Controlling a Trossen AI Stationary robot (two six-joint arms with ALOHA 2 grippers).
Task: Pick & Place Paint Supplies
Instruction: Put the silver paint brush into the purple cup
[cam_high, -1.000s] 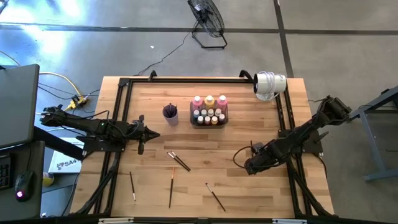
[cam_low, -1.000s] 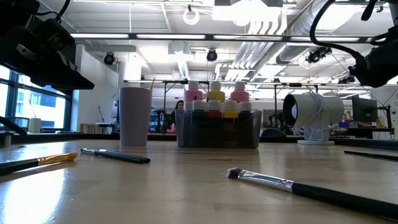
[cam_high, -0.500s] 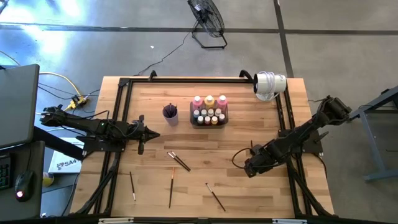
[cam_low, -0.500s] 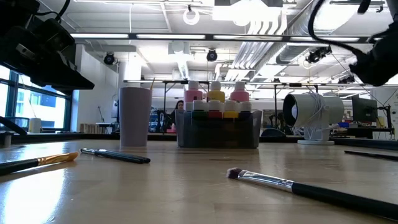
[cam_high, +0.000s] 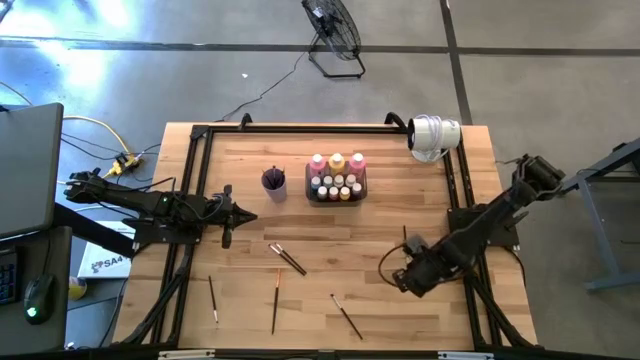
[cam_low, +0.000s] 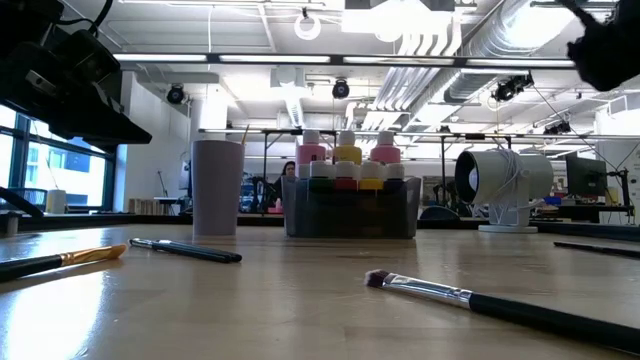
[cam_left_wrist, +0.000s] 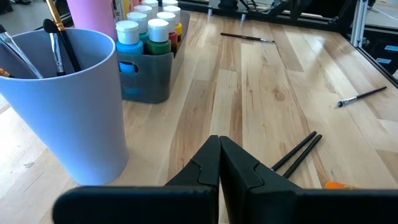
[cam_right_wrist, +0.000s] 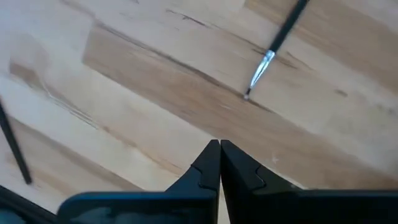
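Pink and yellow-orange paint bottles and small capped ones stand in the dark grey tray (cam_high: 337, 180) at the table's middle far side. The purple cup (cam_high: 274, 183) beside it holds brushes. Thin dark-handled paintbrushes lie flat on the wood: a side-by-side pair (cam_high: 287, 258), single ones (cam_high: 213, 298), (cam_high: 275, 300), (cam_high: 346, 316), and a short one (cam_high: 405, 236). My left gripper (cam_high: 247, 216) is shut and hovers left of the cup, holding nothing. My right gripper (cam_high: 402, 282) is shut and points down over bare wood near the short brush (cam_right_wrist: 273, 50).
A white round device (cam_high: 433, 135) stands at the far right corner. Black frame rails (cam_high: 196, 180) run along the table's left, right and far sides. Bare wood lies between the tray and the loose brushes.
My right gripper has gone toward the table's near edge and risen a little, rolling at the wrist. It stays shut. In the low view that arm has climbed toward the picture's top. The left arm and all brushes have kept still.
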